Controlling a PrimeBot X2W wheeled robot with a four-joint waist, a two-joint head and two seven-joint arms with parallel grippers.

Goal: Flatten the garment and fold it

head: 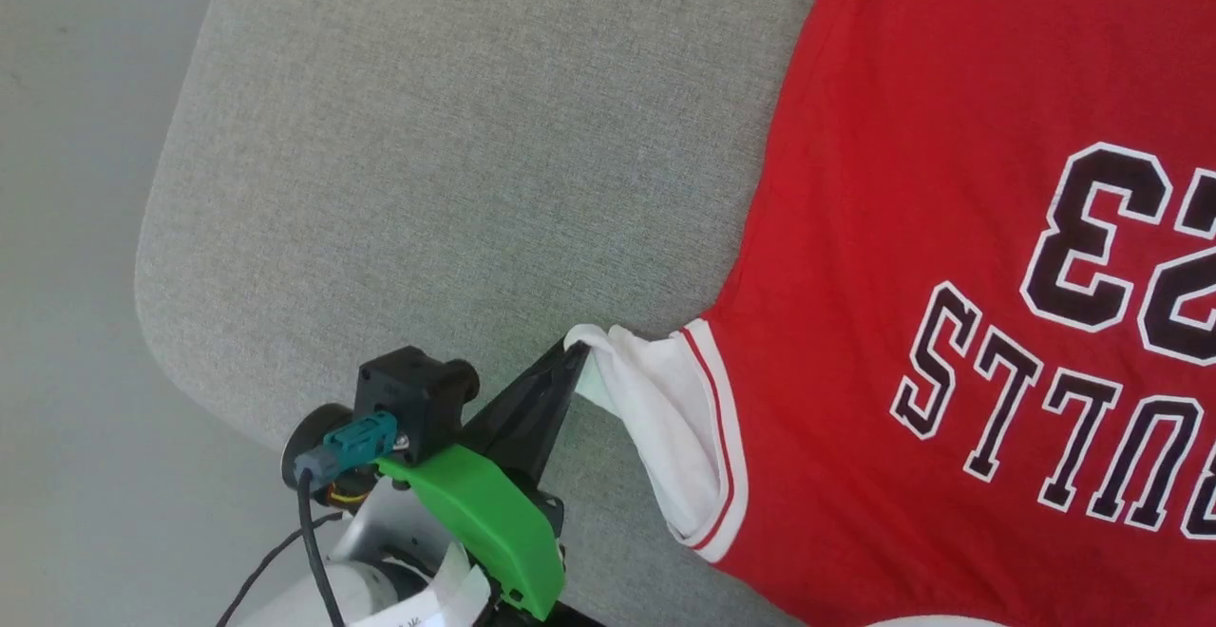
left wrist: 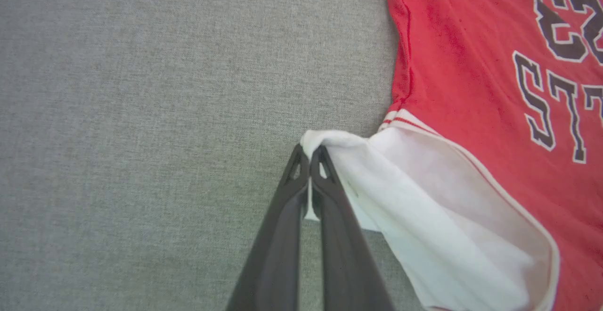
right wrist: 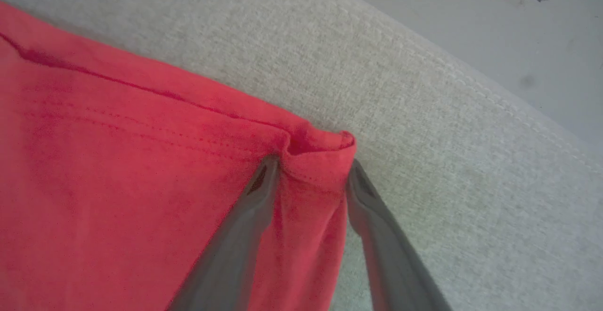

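Left wrist view: L pincer clamps garment sleeve; right wrist view: R pincer part-open astride hem.

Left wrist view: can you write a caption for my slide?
The left gripper pinches the white sleeve tip of the red garment spread on a grey fabric surface.

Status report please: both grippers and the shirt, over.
Left gripper shut on white sleeve. Right gripper open astride red hem corner. Shirt on grey cushion, nothing in the way.
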